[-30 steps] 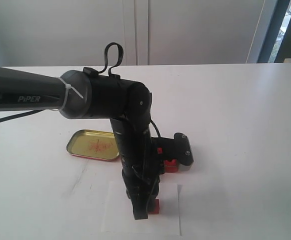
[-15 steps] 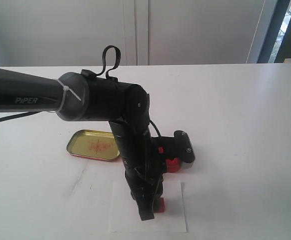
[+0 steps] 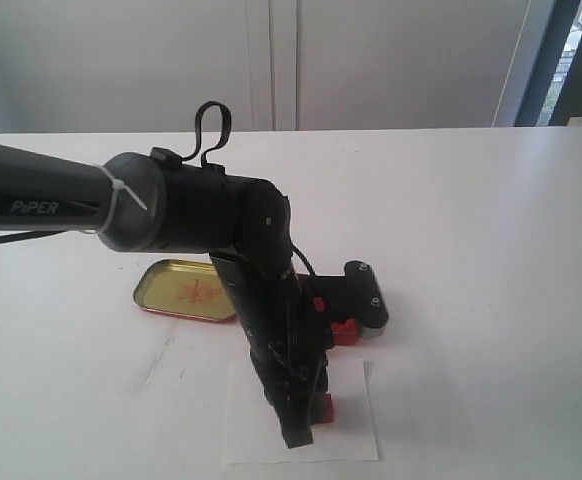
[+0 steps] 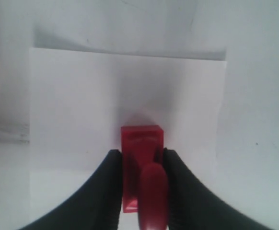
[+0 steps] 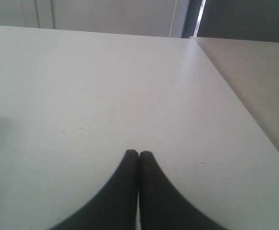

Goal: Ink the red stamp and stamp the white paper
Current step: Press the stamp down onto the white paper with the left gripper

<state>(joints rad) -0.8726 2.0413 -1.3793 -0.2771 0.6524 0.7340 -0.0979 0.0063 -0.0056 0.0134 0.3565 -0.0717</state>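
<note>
So, the red stamp [image 3: 319, 408] is clamped in the left gripper [image 3: 301, 420]. In the left wrist view the two black fingers [image 4: 108, 182] squeeze the square base from both sides, with the round knob pointing back toward the camera. It's over the white paper [image 3: 356, 430], about mid-sheet and a touch toward 3 o'clock in the exterior view. I can't tell if the base is actually pressed onto the sheet or a hair above it; there's a soft shadow right by it.

The paper lies flat on the white table [image 3: 471, 250] at the near edge.

Containers: at roughly 10 o'clock from the paper sits the shallow gold lid [image 3: 171, 295], open side up, with a red ink smear in the middle. At about 1 o'clock, just past the sheet, there's the red tin [image 3: 344, 331]. It's mostly hidden behind a black part of the arm, so what's in it isn't visible.

The right gripper [image 5: 138, 154] (wrist view only) is clenched on nothing, with the fingertips touching, above bare table.
</note>
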